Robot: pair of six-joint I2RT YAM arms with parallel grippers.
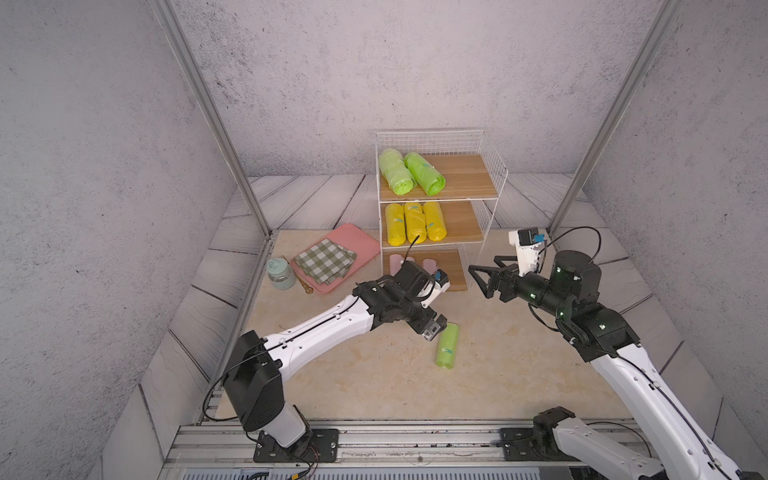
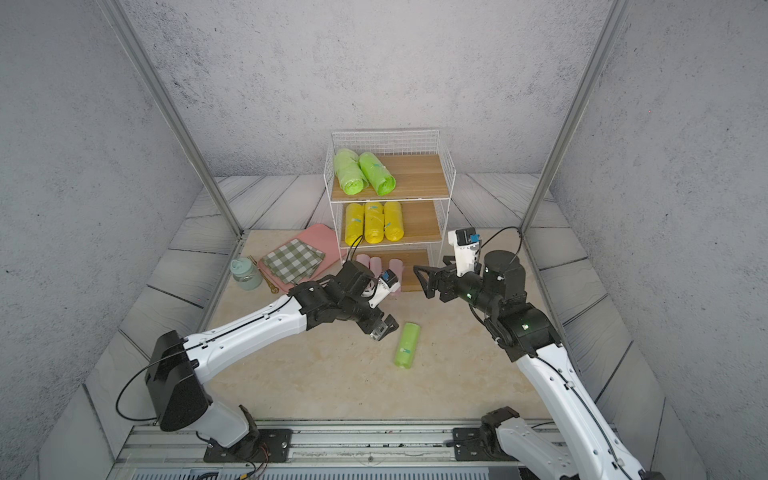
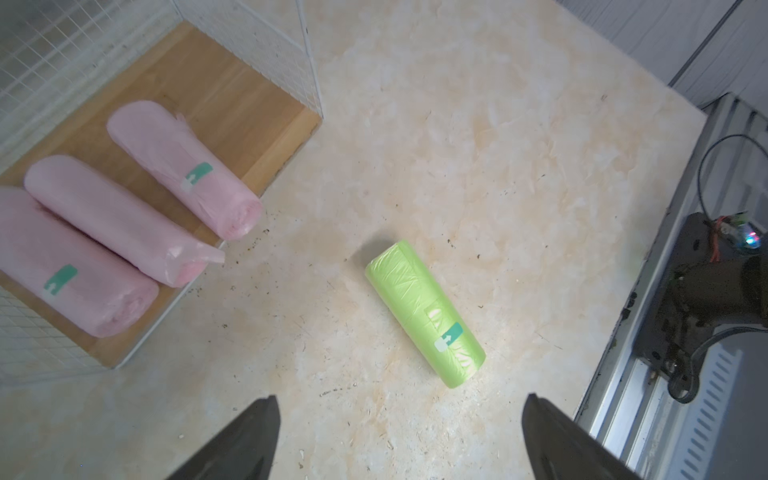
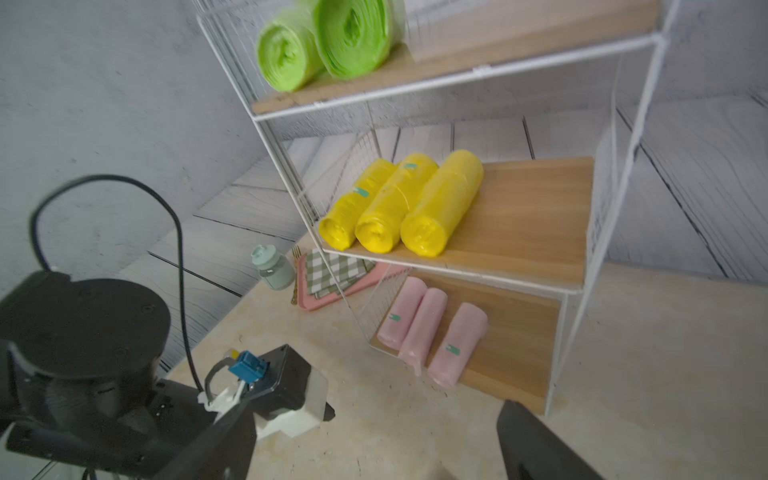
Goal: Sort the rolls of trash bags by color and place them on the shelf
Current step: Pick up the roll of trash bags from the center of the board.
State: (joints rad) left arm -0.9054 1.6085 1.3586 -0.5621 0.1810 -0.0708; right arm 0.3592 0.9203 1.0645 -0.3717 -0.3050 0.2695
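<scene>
One green roll (image 1: 447, 345) not yet on the shelf (image 1: 461, 174).
Top views: roll lies on the table (image 1: 374, 386); left gripper (image 1: 434, 328) wide open, empty, just beside its far end; right gripper (image 1: 480, 281) open, empty, near the bottom tier. Left wrist: roll sits skewed, off-centre ahead of the jaws; a crooked close could squirt it away. Right wrist: two shelved green rolls (image 4: 328, 41) sit at the top board's front edge; a nudge may topple them.
</scene>
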